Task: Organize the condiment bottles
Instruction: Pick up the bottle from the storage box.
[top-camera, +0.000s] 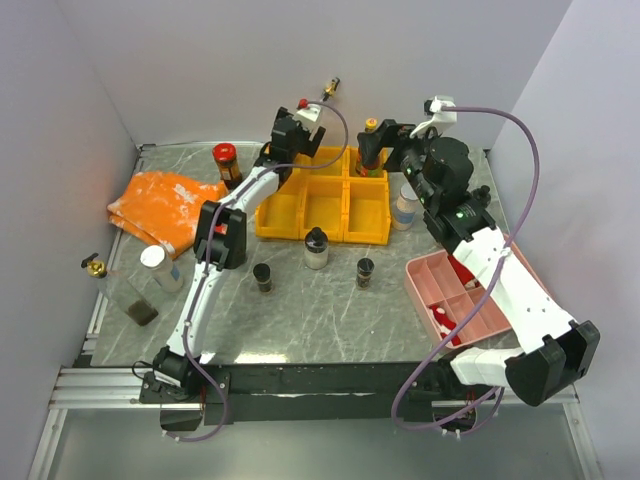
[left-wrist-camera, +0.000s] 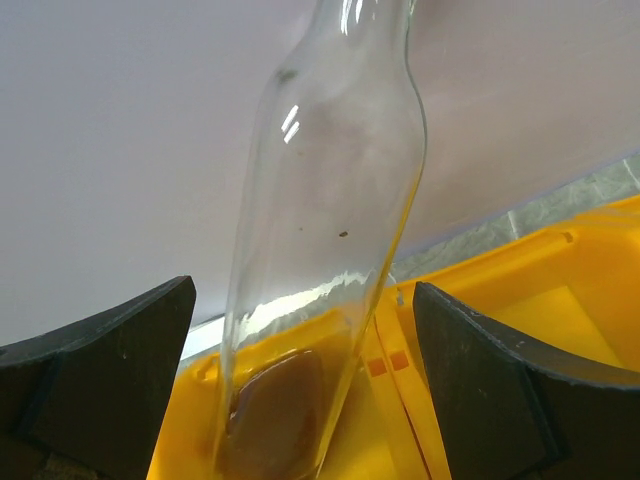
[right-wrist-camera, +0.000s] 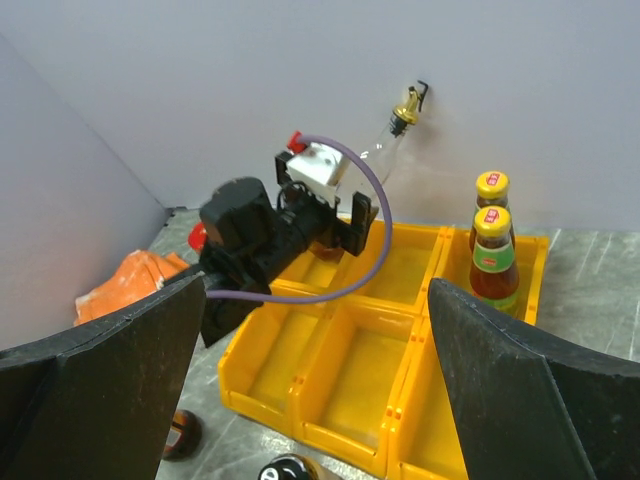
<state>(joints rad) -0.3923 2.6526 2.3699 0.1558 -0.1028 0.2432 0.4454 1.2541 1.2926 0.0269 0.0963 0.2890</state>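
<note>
The clear glass bottle (left-wrist-camera: 320, 250) leans between the two fingers (left-wrist-camera: 110, 380) of the left gripper (left-wrist-camera: 302, 300). Its bottom sits in a box of the yellow bin (left-wrist-camera: 560, 300), with a little brown stuff inside. The fingers are spread wide. There is a gap on each side, so they do not touch the glass. The bottle's gold spout (right-wrist-camera: 405, 108) sticks up above the gripper. The right gripper (right-wrist-camera: 318, 290) is spread wide too and holds nothing. Two sauce bottles (right-wrist-camera: 492, 265) with yellow caps stand in the bin ahead of it, to its right.
</note>
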